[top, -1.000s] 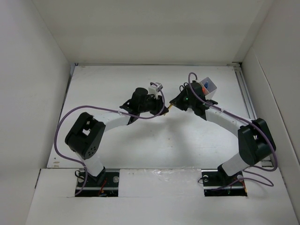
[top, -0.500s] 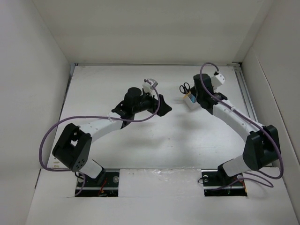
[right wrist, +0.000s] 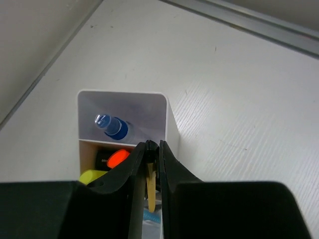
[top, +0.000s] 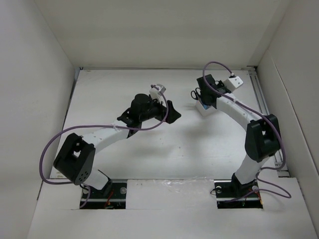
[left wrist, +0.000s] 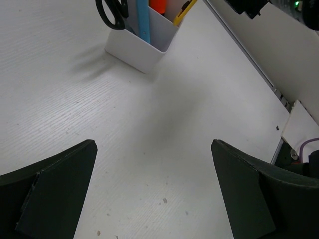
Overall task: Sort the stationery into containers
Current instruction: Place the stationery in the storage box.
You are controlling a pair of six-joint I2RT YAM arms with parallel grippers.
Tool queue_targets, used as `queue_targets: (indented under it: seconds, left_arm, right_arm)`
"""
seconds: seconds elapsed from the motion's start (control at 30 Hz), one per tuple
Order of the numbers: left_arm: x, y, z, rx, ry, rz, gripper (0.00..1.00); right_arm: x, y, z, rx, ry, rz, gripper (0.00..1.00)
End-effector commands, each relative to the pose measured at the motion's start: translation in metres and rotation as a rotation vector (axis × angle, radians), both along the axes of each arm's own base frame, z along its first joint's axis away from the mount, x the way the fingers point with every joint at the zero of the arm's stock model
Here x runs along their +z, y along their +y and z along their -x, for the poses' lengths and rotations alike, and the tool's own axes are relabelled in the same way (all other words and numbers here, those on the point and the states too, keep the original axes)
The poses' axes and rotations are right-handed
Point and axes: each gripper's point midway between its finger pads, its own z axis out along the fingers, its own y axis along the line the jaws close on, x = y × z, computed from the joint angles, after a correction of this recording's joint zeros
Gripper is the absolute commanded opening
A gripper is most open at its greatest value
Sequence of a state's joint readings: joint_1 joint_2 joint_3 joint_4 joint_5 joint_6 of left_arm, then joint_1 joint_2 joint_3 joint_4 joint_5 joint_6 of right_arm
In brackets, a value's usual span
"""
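White and thin-walled, the divided box was seen at the far right of the table, with scissors, blue ruler, orange-capped marker, cutter and blue-capped bottle stood inside. Just above it the right gripper was held with its 2 fingers closed to a slit on a thin yellow item. The left gripper was spread wide, empty.

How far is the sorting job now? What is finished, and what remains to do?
Done: scissors, blue ruler, orange-capped marker and blue-capped bottle stand in the white box. In hand: the right tool looks shut on a thin yellow item at the box. The left tool is open, empty. Remaining: release it; no loose stationery shows on the table.
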State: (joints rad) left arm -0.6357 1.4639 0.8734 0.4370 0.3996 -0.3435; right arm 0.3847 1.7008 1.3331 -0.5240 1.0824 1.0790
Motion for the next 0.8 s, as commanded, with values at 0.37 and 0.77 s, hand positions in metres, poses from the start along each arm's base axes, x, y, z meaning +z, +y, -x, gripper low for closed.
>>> queue_targets:
  seconds: [0.37, 0.77]
  left_arm:
    - [0.022, 0.007, 0.004, 0.036, -0.037, 0.034, 1.0]
    - [0.03, 0.019, -0.002, 0.114, -0.068, 0.034, 1.0]
  right_arm:
    - [-0.004, 0.021, 0.006, -0.123, 0.002, 0.184, 0.0]
    - [-0.016, 0.033, 0.003, -0.093, 0.032, 0.174, 0.26]
